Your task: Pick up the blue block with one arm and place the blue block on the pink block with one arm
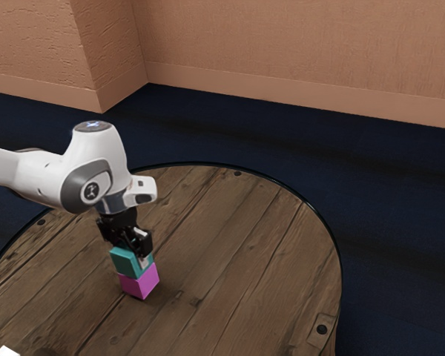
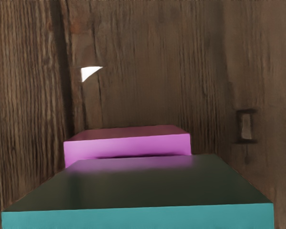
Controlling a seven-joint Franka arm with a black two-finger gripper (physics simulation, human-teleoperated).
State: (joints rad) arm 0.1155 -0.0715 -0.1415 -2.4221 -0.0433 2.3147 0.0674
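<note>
The blue block (image 1: 129, 262), teal in colour, sits right on top of the pink block (image 1: 140, 282) on the round wooden table (image 1: 237, 252), slightly offset toward the exterior view's left. My gripper (image 1: 127, 251) comes straight down over it, its black fingers shut on the blue block's sides. In the wrist view the blue block (image 2: 138, 195) lies just under my hand. The pink block (image 2: 127, 143) juts out beyond it, with a thin dark shadow line between the two.
A small white object (image 1: 3, 350) lies at the table's near-left edge, and a white patch (image 2: 90, 72) shows on the wood beyond the pink block. The table's dark rim (image 1: 334, 245) curves round at the exterior view's right. Bare wood surrounds the stack.
</note>
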